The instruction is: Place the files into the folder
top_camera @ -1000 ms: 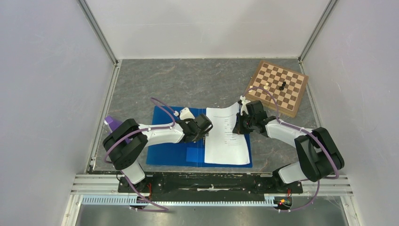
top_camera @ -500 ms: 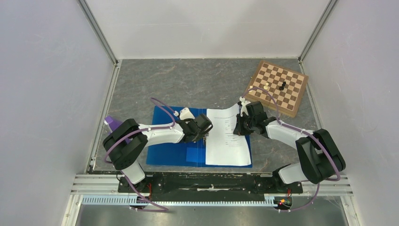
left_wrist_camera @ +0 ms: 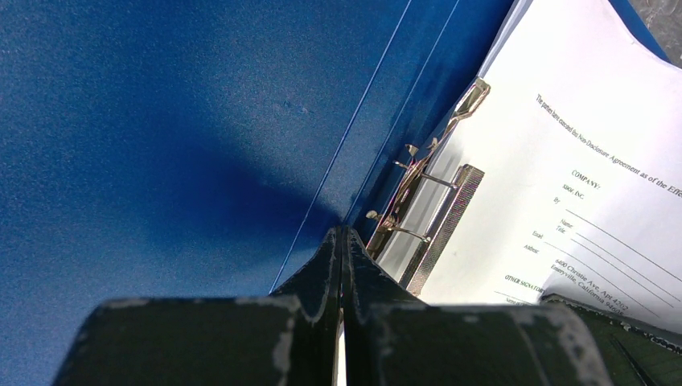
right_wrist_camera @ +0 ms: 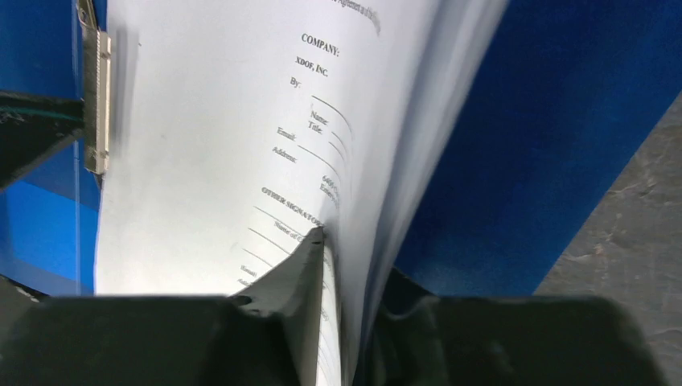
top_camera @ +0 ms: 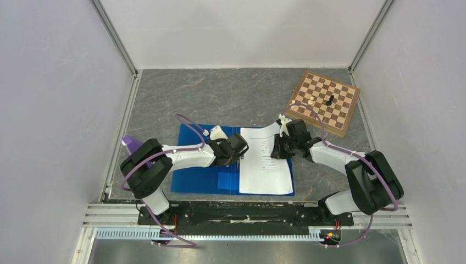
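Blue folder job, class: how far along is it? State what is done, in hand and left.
Done: the folder lies open, with the files on its right half beside the metal clip. In hand: the right gripper has their edge between its fingers; the shut left gripper sits at the spine. Left: probably clipping them and closing the cover.

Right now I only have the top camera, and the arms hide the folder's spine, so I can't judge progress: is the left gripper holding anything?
Observer: No. The left gripper is shut on nothing, tips down at the spine crease of the folder.
Operator: What's beside it?
Observer: A metal clip, next to those tips; the edge of the files reaches its bar.
Operator: And the right gripper?
Observer: Sheets pass between its jaws, bowed upward; whether they're clamped, I can't tell.
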`<control>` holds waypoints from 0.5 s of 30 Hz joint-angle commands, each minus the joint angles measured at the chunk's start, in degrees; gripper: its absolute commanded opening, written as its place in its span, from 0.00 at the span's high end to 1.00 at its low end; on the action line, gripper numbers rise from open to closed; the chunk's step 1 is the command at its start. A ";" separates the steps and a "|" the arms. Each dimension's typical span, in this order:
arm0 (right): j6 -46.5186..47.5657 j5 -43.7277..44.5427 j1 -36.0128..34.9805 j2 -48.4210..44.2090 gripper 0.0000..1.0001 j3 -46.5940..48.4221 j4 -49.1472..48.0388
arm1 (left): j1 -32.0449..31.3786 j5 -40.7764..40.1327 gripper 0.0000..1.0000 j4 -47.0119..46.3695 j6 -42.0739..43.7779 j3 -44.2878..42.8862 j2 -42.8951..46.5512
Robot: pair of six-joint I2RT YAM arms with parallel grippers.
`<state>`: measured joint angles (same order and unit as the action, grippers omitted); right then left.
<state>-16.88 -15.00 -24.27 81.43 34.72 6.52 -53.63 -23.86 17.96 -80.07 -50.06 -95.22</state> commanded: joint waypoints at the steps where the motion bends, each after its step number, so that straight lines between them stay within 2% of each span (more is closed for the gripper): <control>1: -0.20 1.32 -0.34 -1.44 0.70 -0.46 -1.01 | -0.78 -0.13 0.98 2.65 -1.75 -0.48 -1.12; 4: -0.25 1.90 -0.32 -2.01 0.53 -0.27 -0.36 | -0.78 -0.23 0.98 2.92 -1.75 -0.55 -1.08; 6: -0.17 2.63 -0.34 -2.31 0.45 -0.08 0.28 | -0.77 -0.24 0.98 3.05 -1.82 -0.66 -1.04; 15: -0.93 5.62 -0.34 -4.55 0.22 -0.59 2.21 | -0.78 -0.58 0.98 3.64 -1.75 -0.94 -0.69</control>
<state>-17.50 -12.08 -24.49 78.94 34.63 7.99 -53.82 -23.86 18.33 -80.09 -50.19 -95.22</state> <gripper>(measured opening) 0.744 0.032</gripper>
